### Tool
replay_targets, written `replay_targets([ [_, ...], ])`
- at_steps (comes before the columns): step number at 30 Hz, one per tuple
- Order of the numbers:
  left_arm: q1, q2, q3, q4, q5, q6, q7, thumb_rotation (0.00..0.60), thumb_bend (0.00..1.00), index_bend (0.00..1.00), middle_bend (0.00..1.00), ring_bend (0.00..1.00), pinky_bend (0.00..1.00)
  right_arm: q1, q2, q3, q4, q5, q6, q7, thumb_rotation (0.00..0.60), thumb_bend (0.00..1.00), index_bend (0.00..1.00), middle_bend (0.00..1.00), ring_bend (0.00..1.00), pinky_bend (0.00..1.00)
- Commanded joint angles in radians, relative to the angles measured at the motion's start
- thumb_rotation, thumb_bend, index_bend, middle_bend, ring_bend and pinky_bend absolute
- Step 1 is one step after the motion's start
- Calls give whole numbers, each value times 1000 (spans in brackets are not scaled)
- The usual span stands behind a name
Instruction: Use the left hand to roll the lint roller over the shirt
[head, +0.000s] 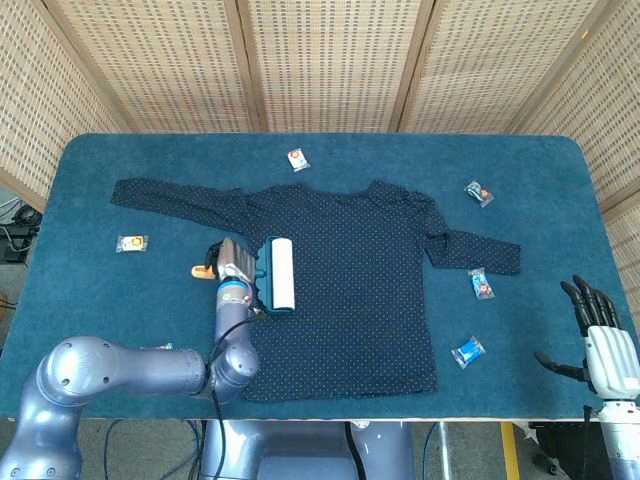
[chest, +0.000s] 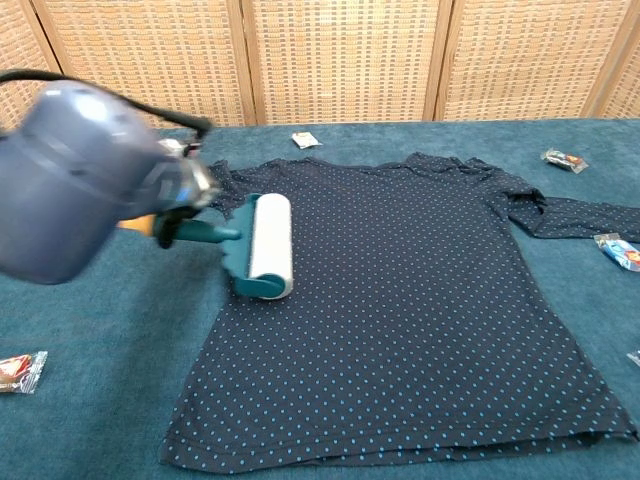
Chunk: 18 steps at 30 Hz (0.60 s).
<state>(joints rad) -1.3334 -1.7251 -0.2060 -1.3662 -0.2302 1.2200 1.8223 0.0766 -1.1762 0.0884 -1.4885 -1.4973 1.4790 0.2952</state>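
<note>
A navy dotted long-sleeved shirt (head: 360, 270) (chest: 420, 300) lies flat on the blue table. The lint roller (head: 280, 273) (chest: 268, 246), white drum in a teal frame with an orange handle end, rests on the shirt's left edge. My left hand (head: 232, 262) (chest: 185, 185) grips its handle from the left; in the chest view the forearm hides most of the hand. My right hand (head: 598, 335) is over the table's right front corner, fingers spread, holding nothing.
Small snack packets lie around the shirt: one behind the collar (head: 297, 158), one at the left (head: 131, 242), several on the right (head: 480, 284), one near the chest camera (chest: 20, 370). Wicker screens stand behind the table.
</note>
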Motion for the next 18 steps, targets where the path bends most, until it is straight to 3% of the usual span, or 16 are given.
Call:
replay_targets([
  [1,52,67,44,-66,44,10,-38,600,894,876,921,831,761,-1,1,-3,-5,-6,5,-4,600,122,18,0,0,0],
  [9,85,124,53,-125,88,1,-86,600,894,876,921,831,762,-1,4,-4,-12,-10,8,-7,600,121,18,0,0,0],
  [18,23,37,5,-72,79,-7,-59,600,893,876,921,831,760,-1,6,-1,-6,1,4,7,600,121,18,0,0,0],
])
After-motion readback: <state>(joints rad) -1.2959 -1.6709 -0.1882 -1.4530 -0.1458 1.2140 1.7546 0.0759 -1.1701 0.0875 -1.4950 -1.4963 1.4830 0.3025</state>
